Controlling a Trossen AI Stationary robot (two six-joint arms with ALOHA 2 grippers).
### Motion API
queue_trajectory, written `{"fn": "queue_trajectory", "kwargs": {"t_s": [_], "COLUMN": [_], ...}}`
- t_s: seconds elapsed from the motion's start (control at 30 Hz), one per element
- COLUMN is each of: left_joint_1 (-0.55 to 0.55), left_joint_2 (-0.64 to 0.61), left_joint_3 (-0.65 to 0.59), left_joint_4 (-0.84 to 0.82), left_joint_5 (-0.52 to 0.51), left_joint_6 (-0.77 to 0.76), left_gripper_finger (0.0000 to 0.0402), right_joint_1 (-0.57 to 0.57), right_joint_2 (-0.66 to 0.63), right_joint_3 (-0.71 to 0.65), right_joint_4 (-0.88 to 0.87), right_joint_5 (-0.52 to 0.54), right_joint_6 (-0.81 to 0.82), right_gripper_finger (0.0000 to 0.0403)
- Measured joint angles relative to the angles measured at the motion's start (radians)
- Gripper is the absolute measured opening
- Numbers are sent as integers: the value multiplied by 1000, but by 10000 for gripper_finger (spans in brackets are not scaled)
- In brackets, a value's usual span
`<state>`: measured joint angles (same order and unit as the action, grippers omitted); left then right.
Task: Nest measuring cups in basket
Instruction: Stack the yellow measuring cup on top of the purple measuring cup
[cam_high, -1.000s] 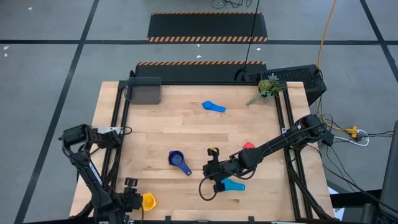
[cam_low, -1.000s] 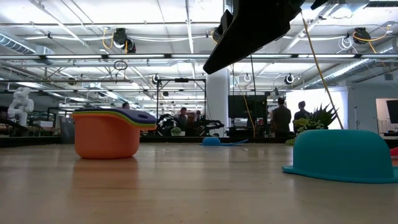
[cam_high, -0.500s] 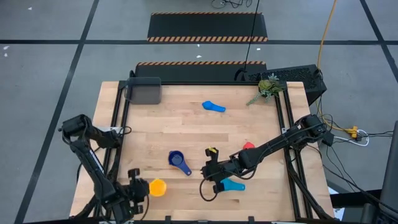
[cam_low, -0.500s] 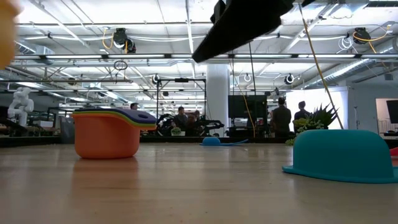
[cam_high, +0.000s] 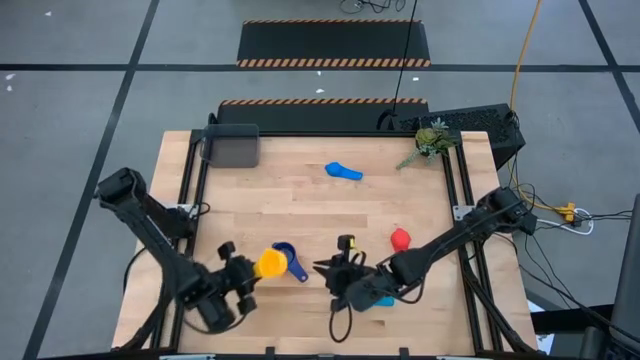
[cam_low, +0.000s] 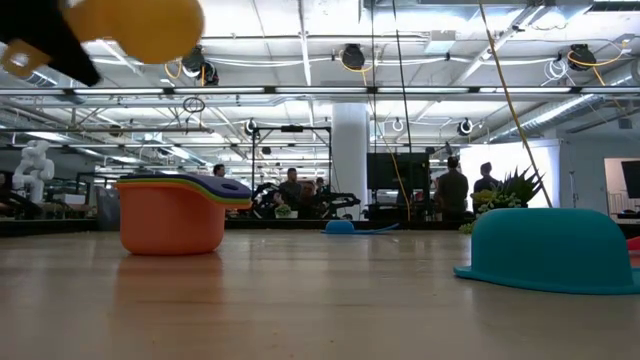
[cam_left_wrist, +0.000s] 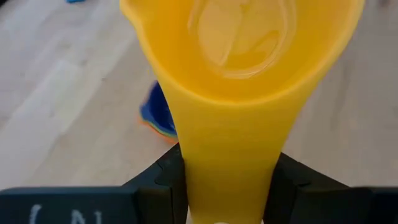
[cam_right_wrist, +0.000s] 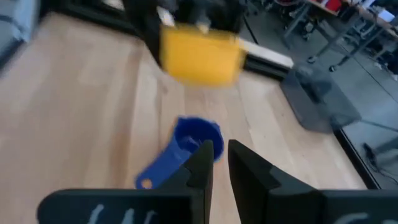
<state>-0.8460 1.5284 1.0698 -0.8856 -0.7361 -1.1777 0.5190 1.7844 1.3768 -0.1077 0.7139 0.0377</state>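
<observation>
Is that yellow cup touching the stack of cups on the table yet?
Apart. The low view shows the yellow cup held high in the air by the left gripper, with clear space between it and the stack of cups resting on the table.

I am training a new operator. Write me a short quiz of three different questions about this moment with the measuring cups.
1. True or false: the left tool holds the yellow cup by its handle, lifted off the table.
2. Which cup lies nearest the basket? A) red cup B) light blue cup C) teal cup
3. Fill in: in the low view, the nested stack has an ____ cup at the bottom.

Key: 1 true. 2 B. 3 orange. The right tool is nearly shut, holds nothing and points at the stack, whose top cup is dark blue.
</observation>
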Motion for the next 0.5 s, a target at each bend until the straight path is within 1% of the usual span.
{"fn": "queue_trajectory", "kwargs": {"t_s": [0.07,0.2,0.33,0.4,0.5], "left_joint_1": [47,138,208,233,261], "left_joint_2": [0,1,1,1,1], "left_joint_3": [0,0,0,0,0], "left_joint_4": [4,46,155,220,310], "left_joint_5": [0,-3,-5,-5,-5], "left_joint_6": [15,61,150,202,261], "left_gripper_finger": [137,137,137,137,137], "right_joint_1": [12,36,53,60,71], "right_joint_2": [0,0,0,0,0], "right_joint_3": [4,4,4,4,4], "right_joint_4": [17,30,29,29,29], "right_joint_5": [23,117,221,251,253], "right_joint_6": [-22,-132,-239,-288,-346], "right_gripper_finger": [41,41,41,41,41]}}
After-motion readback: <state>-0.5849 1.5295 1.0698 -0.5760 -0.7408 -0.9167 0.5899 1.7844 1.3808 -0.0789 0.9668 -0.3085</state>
